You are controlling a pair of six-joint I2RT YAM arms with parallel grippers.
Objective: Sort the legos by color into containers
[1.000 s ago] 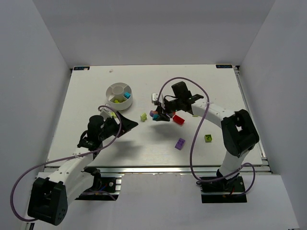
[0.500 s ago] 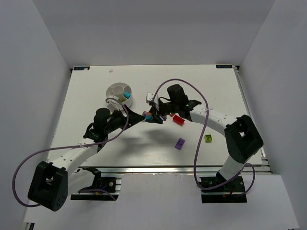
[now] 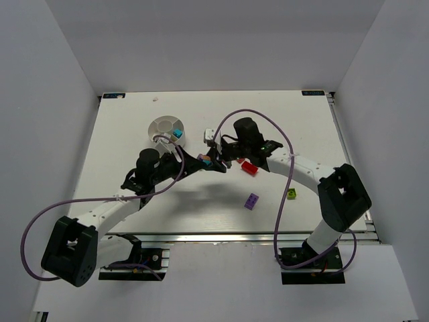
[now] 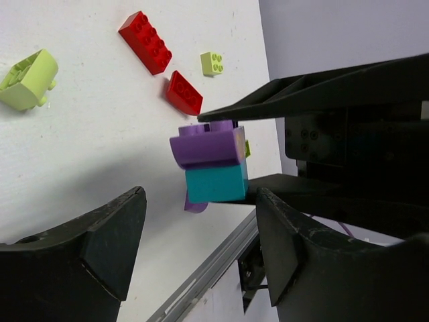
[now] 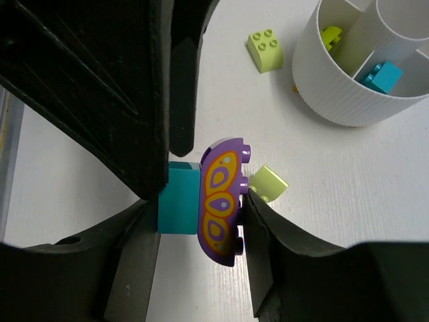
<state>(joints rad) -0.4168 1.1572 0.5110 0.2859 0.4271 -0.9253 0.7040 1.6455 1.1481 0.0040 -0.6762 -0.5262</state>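
My right gripper [image 5: 201,225] is shut on a joined pair of legos held above the table: a cyan brick [image 5: 177,198] stuck to a purple brick [image 5: 221,201] with an orange wing pattern. The same cyan brick [image 4: 216,182] and purple brick [image 4: 208,147] hang just past my left gripper [image 4: 201,235], which is open with its jaws set wide on either side. In the top view the left gripper [image 3: 200,161] and right gripper [image 3: 216,163] meet right of the white dish [image 3: 155,123]. The dish [image 5: 348,100] holds a cyan brick [image 5: 383,76] and a lime one [image 5: 330,35].
Loose on the table lie a red brick [image 3: 249,168], a purple brick [image 3: 252,200] and a lime brick [image 3: 291,194]. Two lime bricks [image 5: 265,50] [image 5: 268,182] sit near the dish. A small white piece [image 3: 209,134] lies behind the grippers.
My left arm has swung right, from beside the dish up to the pair held by the right gripper, its jaws narrowing somewhat. The right gripper has drifted left with the pair.
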